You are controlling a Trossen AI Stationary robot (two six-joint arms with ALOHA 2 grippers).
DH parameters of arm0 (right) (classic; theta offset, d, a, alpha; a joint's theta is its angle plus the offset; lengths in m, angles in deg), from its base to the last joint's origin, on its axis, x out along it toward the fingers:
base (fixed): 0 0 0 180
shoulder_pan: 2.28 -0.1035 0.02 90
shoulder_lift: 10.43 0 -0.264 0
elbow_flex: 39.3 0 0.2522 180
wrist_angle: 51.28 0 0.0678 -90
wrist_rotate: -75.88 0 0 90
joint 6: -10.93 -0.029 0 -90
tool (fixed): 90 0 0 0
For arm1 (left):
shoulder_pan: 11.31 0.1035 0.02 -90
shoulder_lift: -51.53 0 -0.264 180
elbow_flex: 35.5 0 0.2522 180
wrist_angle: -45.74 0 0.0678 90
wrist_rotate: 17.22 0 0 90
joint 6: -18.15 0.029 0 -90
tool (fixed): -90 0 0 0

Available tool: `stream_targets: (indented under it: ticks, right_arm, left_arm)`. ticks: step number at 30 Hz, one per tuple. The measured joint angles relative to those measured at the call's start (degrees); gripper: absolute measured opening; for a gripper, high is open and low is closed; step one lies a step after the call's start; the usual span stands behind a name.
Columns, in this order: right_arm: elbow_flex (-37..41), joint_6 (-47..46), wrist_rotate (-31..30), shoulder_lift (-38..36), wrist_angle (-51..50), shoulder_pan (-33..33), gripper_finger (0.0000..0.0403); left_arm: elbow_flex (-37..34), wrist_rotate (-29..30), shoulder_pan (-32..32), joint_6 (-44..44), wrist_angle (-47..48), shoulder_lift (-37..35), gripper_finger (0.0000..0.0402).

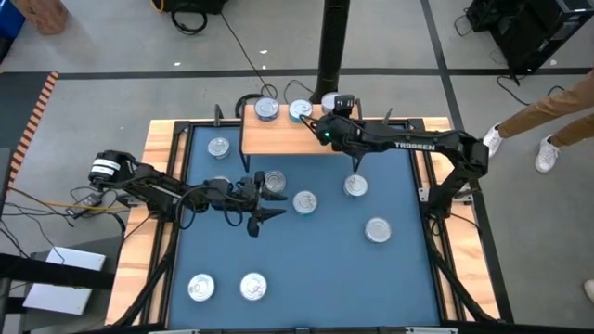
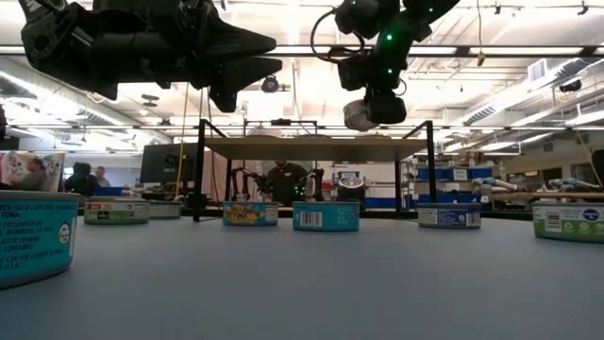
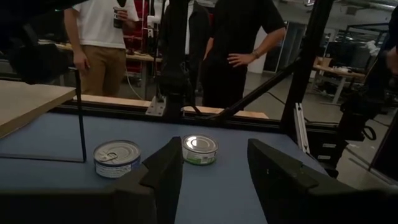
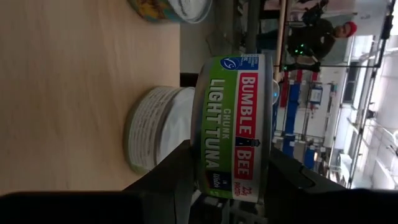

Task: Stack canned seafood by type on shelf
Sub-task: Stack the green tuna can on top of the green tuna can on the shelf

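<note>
The light-wood shelf [image 1: 288, 137] stands at the mat's far edge on thin black legs. Two tins [image 1: 267, 109] [image 1: 300, 110] rest on its board. My right gripper [image 1: 330, 102] hovers over the shelf's far right part, shut on a green-labelled tuna tin [image 4: 235, 118], beside a tin resting on the board [image 4: 155, 127]. My left gripper [image 1: 273, 196] is open, held high over the mat's middle [image 2: 241, 66], with nothing between its fingers [image 3: 214, 171]. A tin [image 1: 275, 183] lies on the mat under it. Several more tins sit on the mat [image 1: 304, 200] [image 1: 355, 186] [image 1: 377, 229]. My right gripper pinches the green-labelled tin between its two fingers, one finger [image 4: 177, 171] at the flat face turned to the board, the other [image 4: 286, 177] at the opposite flat face. The fingers come roughly level from the table's right. The label side [image 4: 217, 149] faces the wrist camera, and the tin is upright, lifted clear of the board.
Other tins lie at the mat's far left [image 1: 218, 146] and near left [image 1: 201, 288] [image 1: 253, 286]. The blue mat has raised wooden edges [image 1: 162, 186] and a black frame. A dark post [image 1: 332, 46] rises behind the shelf. People stand beyond the table's right side [image 3: 239, 50].
</note>
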Motion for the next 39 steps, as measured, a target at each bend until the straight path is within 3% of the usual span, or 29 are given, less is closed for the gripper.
stream_targets:
  ticks: [29,39]
  right_arm:
    - [0.0,-4.4,3.7,0.8,-2.4,5.1,0.0154]
    - [0.0,-4.7,5.1,0.8,-3.5,5.0,0.0193]
  left_arm:
    - [0.0,-0.4,0.0,-0.4,-0.4,0.0,0.0184]
    - [0.0,-0.4,0.0,-0.4,-0.4,0.0,0.0184]
